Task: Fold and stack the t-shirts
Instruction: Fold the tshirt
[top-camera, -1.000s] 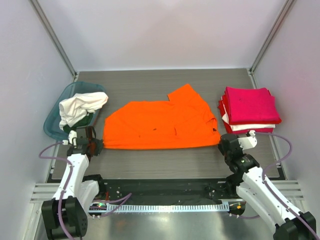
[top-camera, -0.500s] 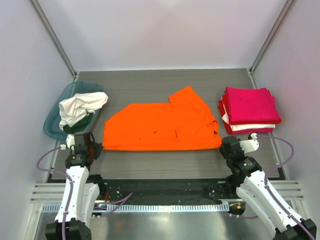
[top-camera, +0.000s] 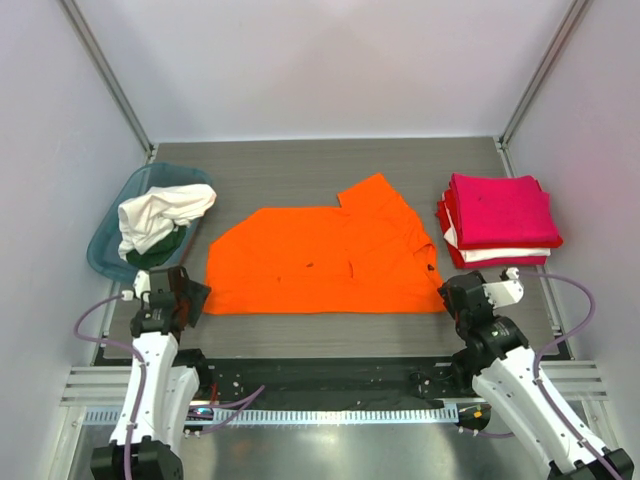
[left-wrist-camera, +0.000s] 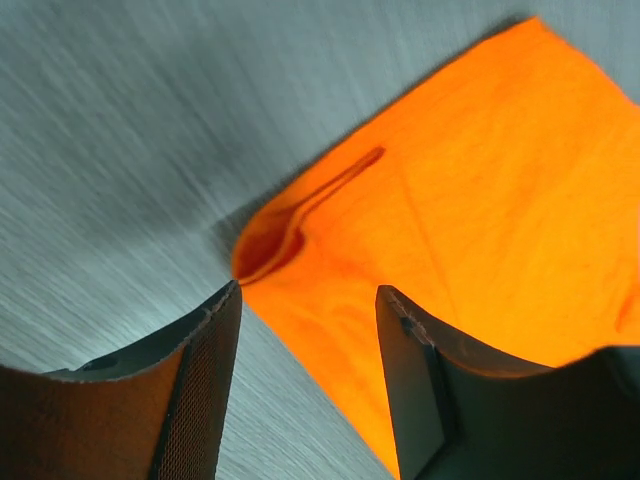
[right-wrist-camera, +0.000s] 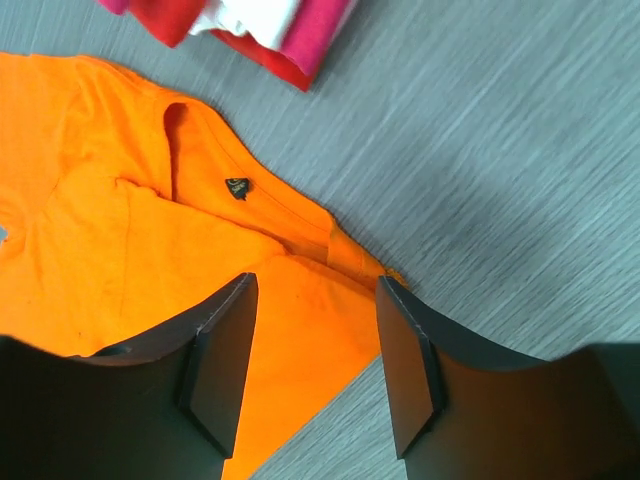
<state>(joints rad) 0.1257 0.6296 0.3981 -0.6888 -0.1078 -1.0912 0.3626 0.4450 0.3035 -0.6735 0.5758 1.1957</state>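
An orange t-shirt (top-camera: 320, 260) lies folded flat across the middle of the table. My left gripper (top-camera: 190, 295) stands open at its near left corner; in the left wrist view the orange t-shirt (left-wrist-camera: 480, 200) shows between and beyond the open left gripper (left-wrist-camera: 310, 290), lying loose on the table. At the shirt's near right corner my right gripper (top-camera: 452, 292) is also open. The right wrist view has the collar end of the orange t-shirt (right-wrist-camera: 120, 240) under the open right gripper (right-wrist-camera: 317, 280). A stack of folded red, white and pink t-shirts (top-camera: 497, 220) sits at the right.
A teal bin (top-camera: 105, 235) at the left holds a crumpled white shirt (top-camera: 160, 215) over something dark green. The folded stack's corner (right-wrist-camera: 250, 25) shows at the top of the right wrist view. Walls enclose the grey table on three sides.
Both grippers went from shut to open and let go of the orange shirt's near corners. The shirt's near edge now lies flat, a little nearer the arms.
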